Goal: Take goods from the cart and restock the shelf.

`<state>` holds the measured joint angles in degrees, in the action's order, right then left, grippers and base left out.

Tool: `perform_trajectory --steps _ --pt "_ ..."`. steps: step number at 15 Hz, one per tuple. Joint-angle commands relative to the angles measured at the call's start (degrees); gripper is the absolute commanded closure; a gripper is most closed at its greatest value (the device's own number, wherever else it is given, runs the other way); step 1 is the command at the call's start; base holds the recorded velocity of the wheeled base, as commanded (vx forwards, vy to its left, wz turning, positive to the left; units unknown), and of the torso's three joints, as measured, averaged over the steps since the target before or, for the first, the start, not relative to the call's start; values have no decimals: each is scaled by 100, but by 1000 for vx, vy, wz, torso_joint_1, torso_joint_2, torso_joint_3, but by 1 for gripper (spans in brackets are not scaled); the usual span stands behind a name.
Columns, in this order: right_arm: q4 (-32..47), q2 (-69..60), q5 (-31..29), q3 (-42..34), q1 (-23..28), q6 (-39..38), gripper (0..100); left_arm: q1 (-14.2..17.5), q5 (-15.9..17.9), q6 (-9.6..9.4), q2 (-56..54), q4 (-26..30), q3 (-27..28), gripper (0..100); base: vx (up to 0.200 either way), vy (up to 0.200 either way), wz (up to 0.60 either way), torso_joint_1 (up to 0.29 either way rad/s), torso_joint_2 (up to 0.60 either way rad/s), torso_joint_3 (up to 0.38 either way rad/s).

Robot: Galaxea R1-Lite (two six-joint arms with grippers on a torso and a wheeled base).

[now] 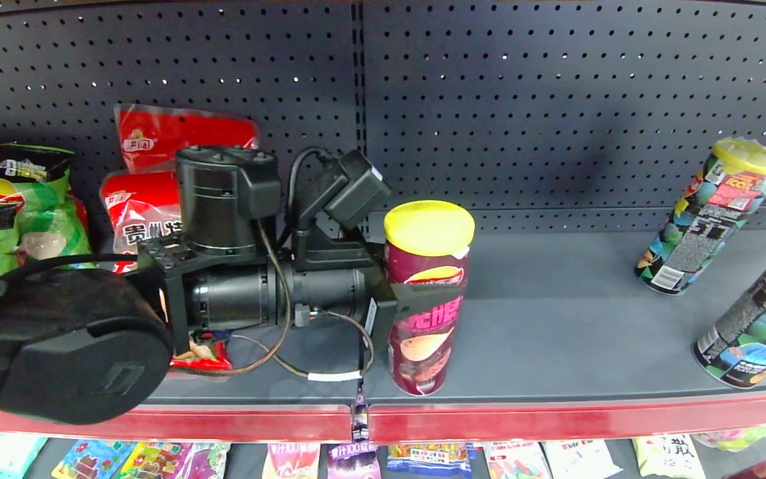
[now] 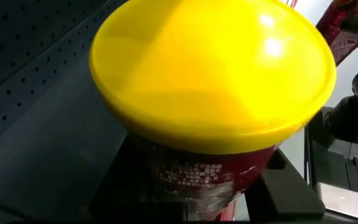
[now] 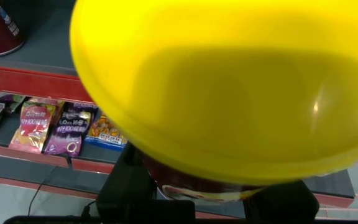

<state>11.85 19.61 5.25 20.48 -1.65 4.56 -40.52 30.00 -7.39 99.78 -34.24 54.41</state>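
On the shelf deck, near the front lip: maroon chip canister with yellow lid, upright; base looks to be on the shelf or just off it.
Left end effector: clamped on the maroon chip canister's mid-body from the side. The wrist view has dark fingers hard against the tube under the lid.
Right end effector: closed around a second yellow-lidded canister, held out in front of the shelving, off the deck.
Neighbours, left: red snack bags and green chip bags against the pegboard, behind the arm.
Neighbours, right: two patterned canisters, both tilted, well apart from the maroon one.
Lower tier: sweet packets along the front.
Done, by my reading: first canister brought to its spot.
Left to do: release it and pull clear, then shelve the second canister; wide bare deck lies between the maroon tube and the patterned pair.
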Motion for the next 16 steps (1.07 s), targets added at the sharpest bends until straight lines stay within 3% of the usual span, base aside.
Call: perform_trajectory --steps 1,13,16 --pt "-7 42 -7 0 -2 1 100 0 6 0 -29 14 -27 100 0 0 0 0 0 0" --pt "-34 165 11 61 -2 1 100 -140 -29 -8 -161 14 -299 100 0 0 0 0 0 0" --pt "-34 174 11 61 -2 1 100 -149 -214 -8 -152 14 -281 100 0 0 0 0 0 0"
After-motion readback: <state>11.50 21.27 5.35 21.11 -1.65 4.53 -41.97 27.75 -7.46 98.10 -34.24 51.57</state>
